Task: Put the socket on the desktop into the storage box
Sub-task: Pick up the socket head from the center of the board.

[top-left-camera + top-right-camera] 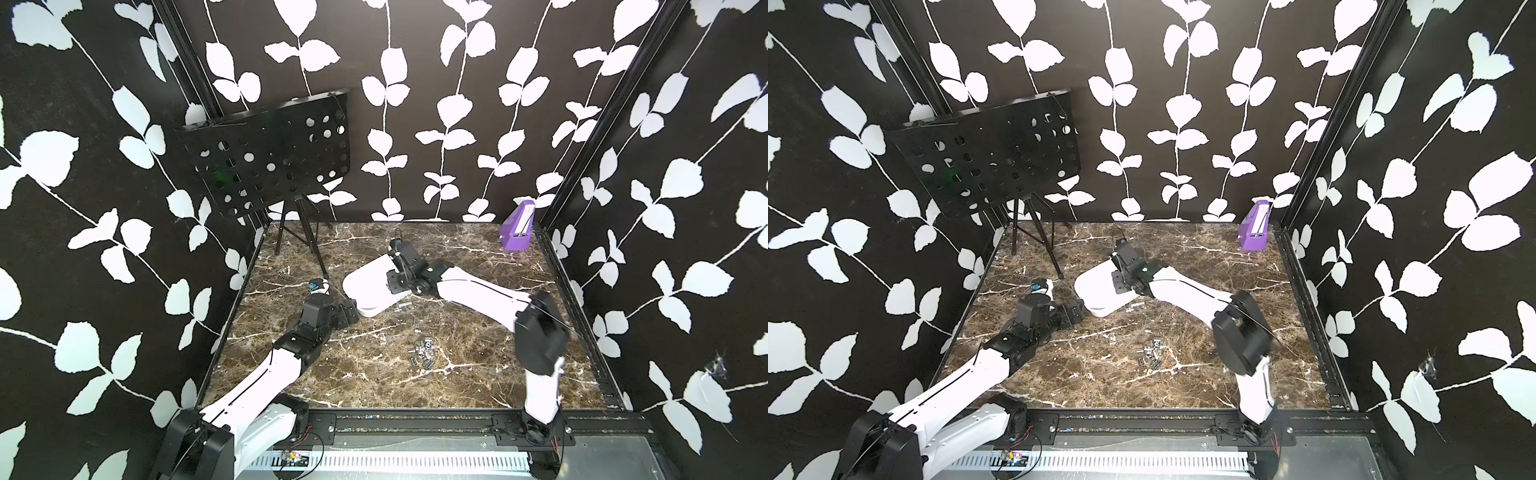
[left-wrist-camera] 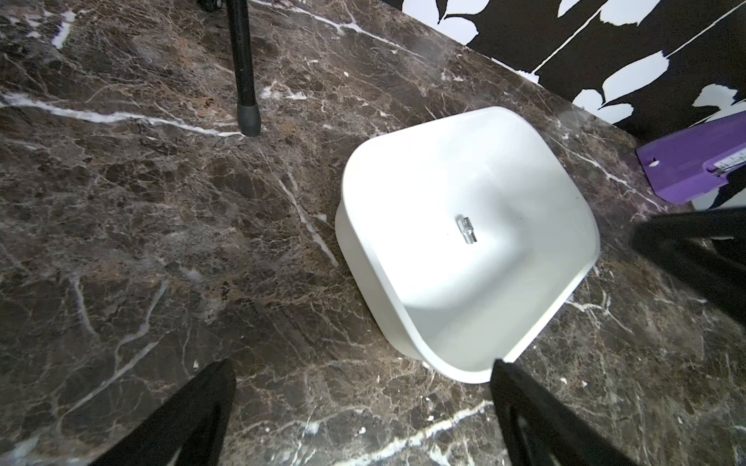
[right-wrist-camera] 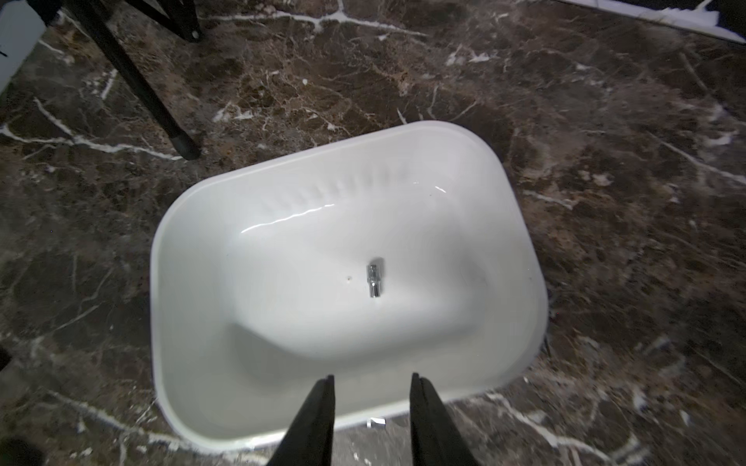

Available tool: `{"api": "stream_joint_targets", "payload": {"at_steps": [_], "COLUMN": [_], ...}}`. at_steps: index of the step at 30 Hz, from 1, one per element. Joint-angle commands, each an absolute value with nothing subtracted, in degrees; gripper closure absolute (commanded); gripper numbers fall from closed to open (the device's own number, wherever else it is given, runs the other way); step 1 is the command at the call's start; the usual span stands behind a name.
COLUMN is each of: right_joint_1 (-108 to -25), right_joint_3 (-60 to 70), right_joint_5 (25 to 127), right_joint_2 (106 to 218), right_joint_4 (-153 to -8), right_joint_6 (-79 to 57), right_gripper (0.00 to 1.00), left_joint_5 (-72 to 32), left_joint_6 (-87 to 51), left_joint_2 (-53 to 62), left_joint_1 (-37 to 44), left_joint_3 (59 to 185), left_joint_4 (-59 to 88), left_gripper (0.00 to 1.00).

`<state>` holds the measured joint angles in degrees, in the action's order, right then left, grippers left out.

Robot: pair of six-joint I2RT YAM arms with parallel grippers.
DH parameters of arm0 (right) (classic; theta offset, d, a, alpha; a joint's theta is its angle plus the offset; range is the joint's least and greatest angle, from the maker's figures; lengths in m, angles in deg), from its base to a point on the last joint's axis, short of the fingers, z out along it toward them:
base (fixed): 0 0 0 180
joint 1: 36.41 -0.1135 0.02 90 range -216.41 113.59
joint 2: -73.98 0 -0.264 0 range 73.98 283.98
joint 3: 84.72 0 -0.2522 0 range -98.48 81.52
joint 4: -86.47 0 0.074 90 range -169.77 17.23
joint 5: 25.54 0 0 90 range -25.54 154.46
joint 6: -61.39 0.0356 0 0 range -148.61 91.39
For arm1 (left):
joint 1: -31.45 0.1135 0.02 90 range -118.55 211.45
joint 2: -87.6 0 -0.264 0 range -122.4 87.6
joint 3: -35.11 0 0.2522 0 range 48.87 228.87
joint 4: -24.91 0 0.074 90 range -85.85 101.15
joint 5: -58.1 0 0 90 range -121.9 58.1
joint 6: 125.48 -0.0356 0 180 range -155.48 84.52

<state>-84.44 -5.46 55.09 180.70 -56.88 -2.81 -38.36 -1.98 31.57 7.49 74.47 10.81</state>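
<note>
Trouble from here would come mostly from my own withdrawal. My right end effector hangs over the near rim of the box with its jaws a narrow gap apart and nothing between them. One socket lies on its side on the box floor, roughly in the middle. The rest of the job sits out on the surface: a heap of sockets toward the front, well apart from the box, and a stray socket just beside the box's front rim. If I pull back low, I judge a finger could catch that rim. The box looks light, so it could slide or tip and send the socket rolling out. A dragged box could also push the stray socket away, where I might lose it against the veined pattern. My left end effector is spread wide and empty, near a corner of the box, so a sideways swing could bump the box into it. At the heap, the pieces are small, round and packed together. Jaws this narrow would likely scatter them rather than straddle one, so I should widen first.
</note>
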Motion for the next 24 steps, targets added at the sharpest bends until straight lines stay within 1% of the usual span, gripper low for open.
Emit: {"api": "stream_joint_targets", "payload": {"at_steps": [1, 5, 9, 11, 14, 18, 24], "right_joint_1": [-87.12, -90.52, -93.53, -94.48, -95.15, -95.37, -95.21], "right_joint_3": [5.77, 17.46, 23.64, 24.42, 23.56, 23.30, 20.97], "right_joint_5": [50.23, 45.04, 42.06, 41.85, 41.78, 42.87, 41.00], "right_joint_2": [172.77, 166.37, 166.14, 167.68, 171.87, 177.05, 181.36], "right_joint_4": [-64.77, -69.03, -73.65, -75.46, -76.97, -82.68, -83.08], "right_joint_6": [-1.30, 0.91, 3.96, 4.85, 6.46, 7.93, 8.81], "right_gripper": [0.62, 0.55, 0.52, 0.50, 0.50, 0.50, 0.49], "left_joint_5": [-38.21, -37.57, -37.50, -37.72, -37.57, -37.51, -37.26], "left_joint_6": [-1.73, -1.56, -1.48, -1.54, -1.55, -1.55, -1.38], "left_joint_2": [32.09, 32.09, 31.89, 31.80, 31.77, 31.84, 31.74], "left_joint_1": [7.35, 7.37, 7.34, 7.31, 7.30, 7.34, 7.37], "left_joint_3": [75.99, 75.94, 76.26, 76.30, 76.39, 76.50, 76.48], "left_joint_4": [9.66, 9.74, 9.31, 9.09, 9.04, 8.95, 9.04], "left_gripper": [0.01, 0.01, 0.01, 0.01, 0.01, 0.01, 0.01]}}
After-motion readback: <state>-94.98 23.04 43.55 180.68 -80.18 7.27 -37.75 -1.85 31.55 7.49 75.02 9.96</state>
